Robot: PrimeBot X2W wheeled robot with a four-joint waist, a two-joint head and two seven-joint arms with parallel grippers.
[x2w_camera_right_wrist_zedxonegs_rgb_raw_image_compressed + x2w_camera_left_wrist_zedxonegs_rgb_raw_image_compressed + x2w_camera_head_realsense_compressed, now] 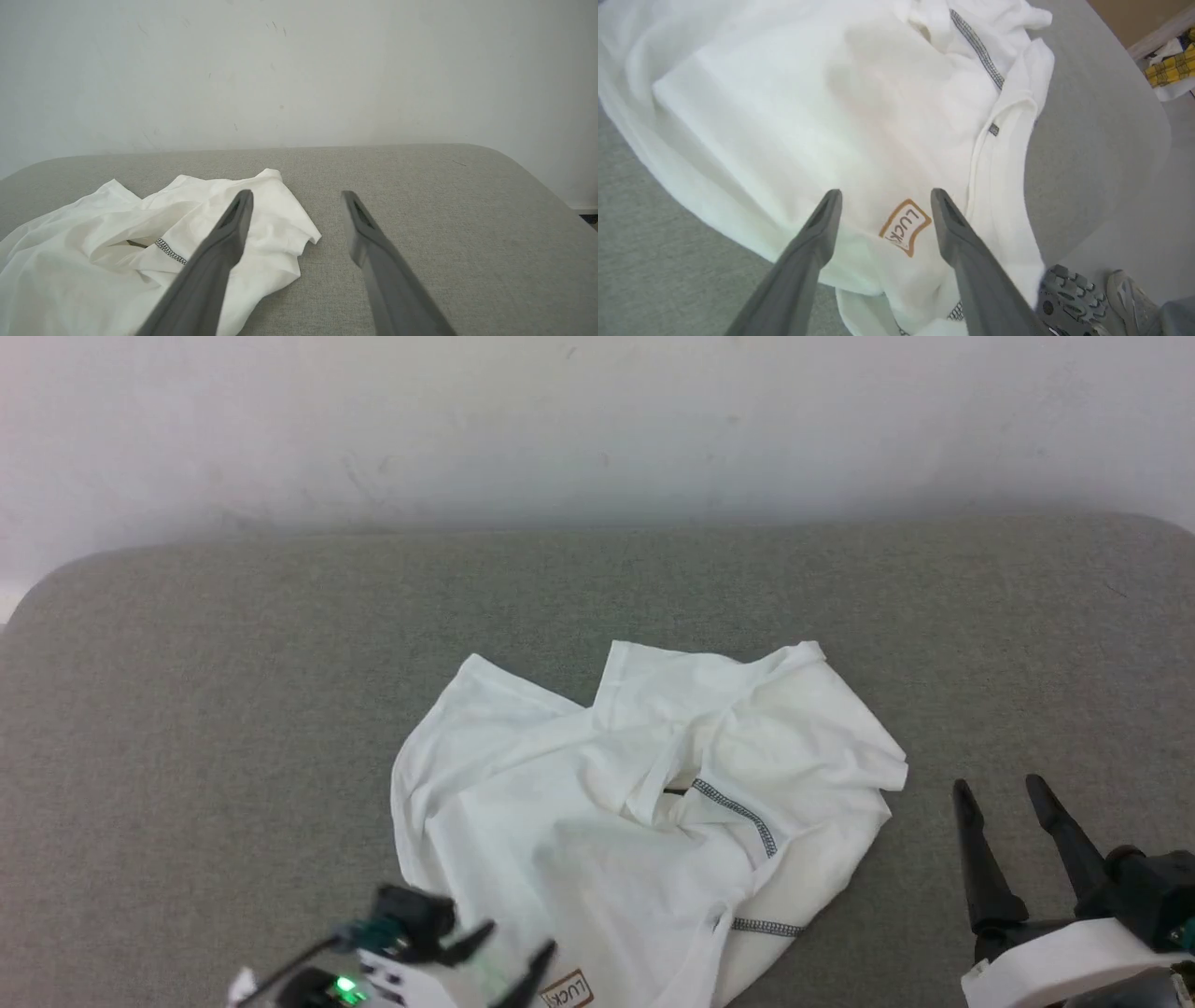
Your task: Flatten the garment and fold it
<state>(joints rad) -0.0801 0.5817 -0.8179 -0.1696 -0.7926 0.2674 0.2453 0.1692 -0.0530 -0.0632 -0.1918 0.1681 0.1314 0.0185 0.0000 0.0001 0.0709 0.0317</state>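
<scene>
The grey padded table [187, 709] carries the garment [597, 803] in its middle, toward the near edge. The garment lies crumpled, with flaps folded over each other, so the flattening is not yet done.

The left gripper [887, 192] hangs over the near part of the cloth with its jaws apart and nothing between them. The right gripper [998, 784] is also released. It stands over bare table, to the side of the garment and apart from it.

I think the main danger is a pinch that takes several layers at once, because the fabric is thin and stacked. Then a pull would drag the whole heap and not spread it. A pull toward the robot could also slide the cloth over the near edge.

The head view gives most of the outline of the garment and the dark-stitched hem [738, 812]. The left wrist view shows what the head view does not: the floor beyond the table edge, a yellow checked cloth [1169, 65] and a grey shoe [1083, 298].
</scene>
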